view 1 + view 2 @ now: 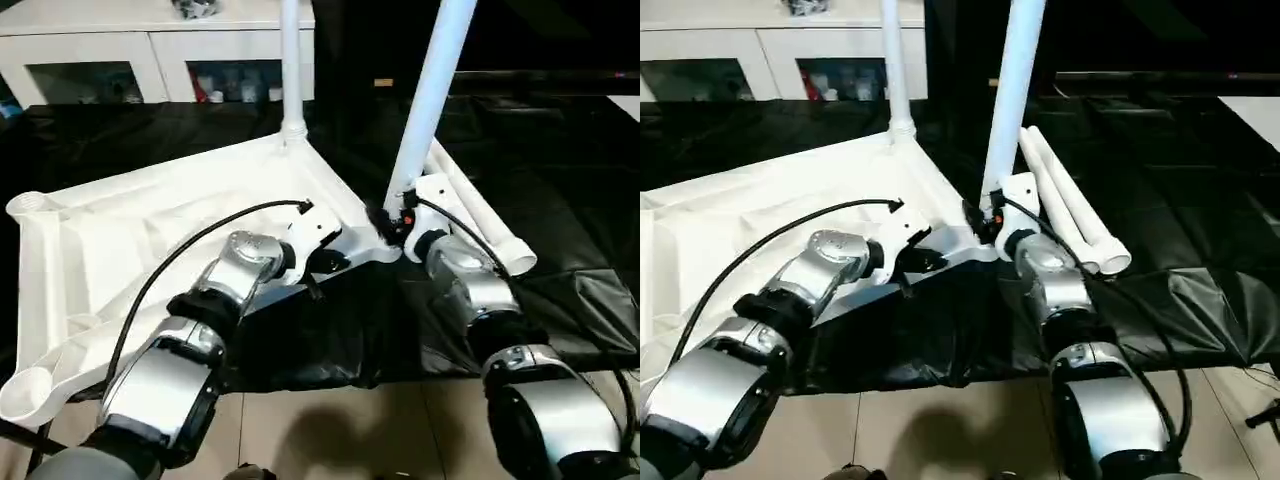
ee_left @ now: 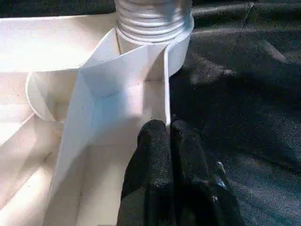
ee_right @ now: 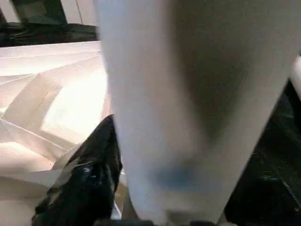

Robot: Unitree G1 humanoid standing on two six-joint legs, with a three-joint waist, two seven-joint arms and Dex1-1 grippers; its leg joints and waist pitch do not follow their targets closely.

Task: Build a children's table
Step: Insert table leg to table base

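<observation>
Two legs stood in the upturned table top (image 1: 150,230) on the black-draped desk, two spare legs (image 1: 1070,200) lay beside it, my left gripper (image 2: 170,136) was pinched on a rib, and my right gripper (image 1: 392,222) clasped the leaning leg (image 1: 425,95).

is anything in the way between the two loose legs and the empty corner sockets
Nothing visible stands in the sockets themselves; both look open. But the loose legs lie on the black cloth beyond the tabletop's right side, so both forearms and the two standing legs lie between.
</observation>
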